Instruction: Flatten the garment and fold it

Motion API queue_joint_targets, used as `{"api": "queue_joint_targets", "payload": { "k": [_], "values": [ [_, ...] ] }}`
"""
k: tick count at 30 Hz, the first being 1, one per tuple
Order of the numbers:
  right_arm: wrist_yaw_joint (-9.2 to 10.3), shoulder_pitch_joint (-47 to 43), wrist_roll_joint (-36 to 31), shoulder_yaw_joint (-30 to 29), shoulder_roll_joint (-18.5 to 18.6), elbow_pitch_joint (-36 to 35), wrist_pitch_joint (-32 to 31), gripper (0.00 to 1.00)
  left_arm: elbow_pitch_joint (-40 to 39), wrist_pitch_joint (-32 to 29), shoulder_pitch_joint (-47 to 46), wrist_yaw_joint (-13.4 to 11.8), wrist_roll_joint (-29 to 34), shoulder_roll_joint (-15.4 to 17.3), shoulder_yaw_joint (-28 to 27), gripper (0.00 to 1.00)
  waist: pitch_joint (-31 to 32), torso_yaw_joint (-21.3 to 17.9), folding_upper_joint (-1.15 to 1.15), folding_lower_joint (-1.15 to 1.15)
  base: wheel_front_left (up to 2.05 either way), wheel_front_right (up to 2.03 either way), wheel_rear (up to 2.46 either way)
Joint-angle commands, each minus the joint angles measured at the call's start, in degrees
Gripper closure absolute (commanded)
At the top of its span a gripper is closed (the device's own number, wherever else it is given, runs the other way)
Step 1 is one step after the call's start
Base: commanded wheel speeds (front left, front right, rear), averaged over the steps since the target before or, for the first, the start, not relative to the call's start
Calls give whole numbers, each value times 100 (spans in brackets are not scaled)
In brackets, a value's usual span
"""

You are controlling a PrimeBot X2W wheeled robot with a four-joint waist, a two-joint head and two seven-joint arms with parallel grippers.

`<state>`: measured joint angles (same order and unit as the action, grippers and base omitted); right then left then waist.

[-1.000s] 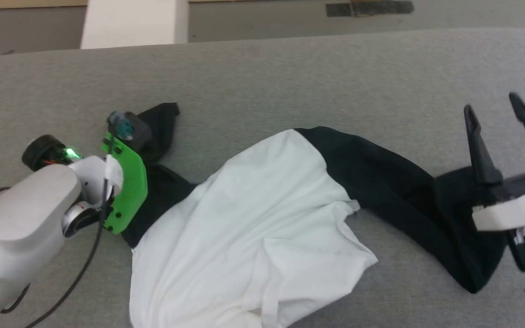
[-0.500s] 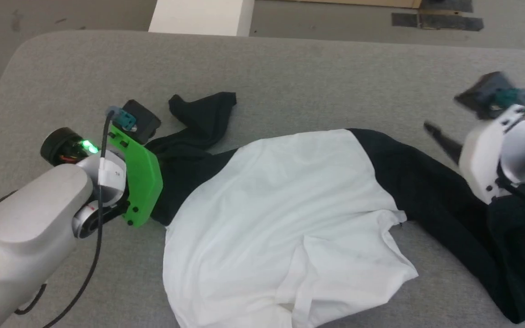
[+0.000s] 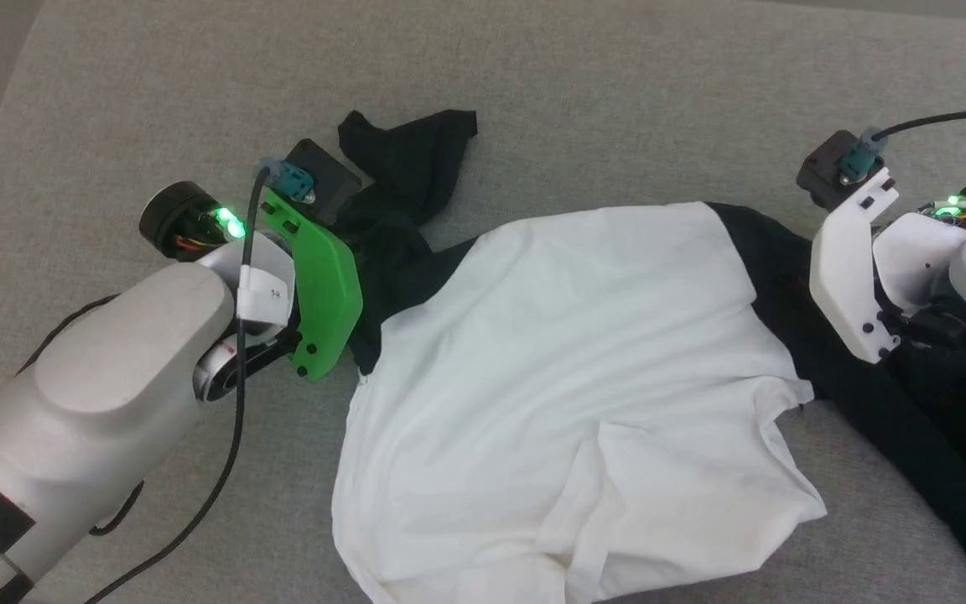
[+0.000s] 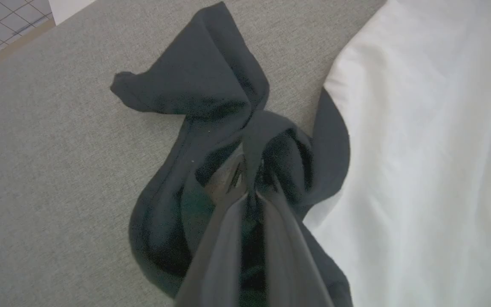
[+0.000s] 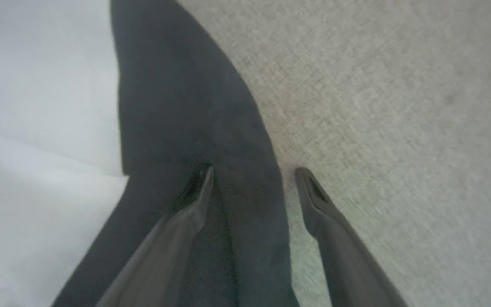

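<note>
On the left of the grey fabric-covered worktop, the left gripper keeps its two long dark fingers pinched shut on a bunched fold of the crumpled black left sleeve, as it did a second ago. Beyond the grip the cuff end lies twisted on the worktop.

At centre, the soft long-sleeved garment, with its white body and black sleeves, sprawls across the worktop much as before. The head camera has tipped down and swung, which shifts the whole picture, not the cloth. The body is creased, with one flap of hem doubled over itself.

On the right comes the real change. The right gripper, which a second ago stood upright beside the far cuff, has rolled over and now points down at the black right sleeve close to the white shoulder. Its fingers are spread wide and hold nothing: one is over the black cloth, the other over bare worktop just beside the sleeve's edge. Whether either touches the cloth cannot be told.

The robot appears to be setting up a second hold so the sleeves can be drawn apart. Flattening looks barely under way and folding has not begun.
</note>
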<state>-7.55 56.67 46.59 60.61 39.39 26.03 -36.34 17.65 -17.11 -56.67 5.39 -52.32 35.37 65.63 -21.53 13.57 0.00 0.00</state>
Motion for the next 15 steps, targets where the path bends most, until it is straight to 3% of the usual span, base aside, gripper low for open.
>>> {"api": "queue_joint_targets", "payload": {
  "k": [1, 3, 4, 5, 6, 11, 15],
  "values": [
    [6, -54, 86, 252, -71, 139, -35, 0, 62, 55, -86, 25, 16, -39, -10, 100, -187, 123, 0, 0, 0, 0, 0],
    [6, -78, 183, 596, -85, 215, -72, 0, 150, 92, -102, 50, 8, -55, -1, 100, -189, 97, 0, 0, 0, 0, 0],
    [6, -76, 252, 714, -89, 231, -57, 22, 196, 111, -98, 61, -1, -54, 3, 100, -172, 74, 0, 0, 0, 0, 0],
    [6, -51, 313, 818, -98, 243, 31, 78, 264, 150, -77, 74, -27, -50, 1, 100, -133, 31, 0, 0, 0, 0, 0],
    [6, -21, 339, 872, -108, 246, 168, 100, 326, 182, -43, 86, -65, -52, -2, 100, -90, -5, 0, 0, 0, 0, 0],
    [6, 192, 349, 1005, -192, 303, 1319, 100, 739, 387, 181, 155, -263, -25, 40, 100, 348, -264, 0, 0, 0, 0, 0],
    [6, 354, 28, 1083, -11, 148, 2406, 100, 876, 806, 186, 186, -306, 79, -29, 100, 740, -429, 0, 0, 0, 0, 0]
  ]
}}
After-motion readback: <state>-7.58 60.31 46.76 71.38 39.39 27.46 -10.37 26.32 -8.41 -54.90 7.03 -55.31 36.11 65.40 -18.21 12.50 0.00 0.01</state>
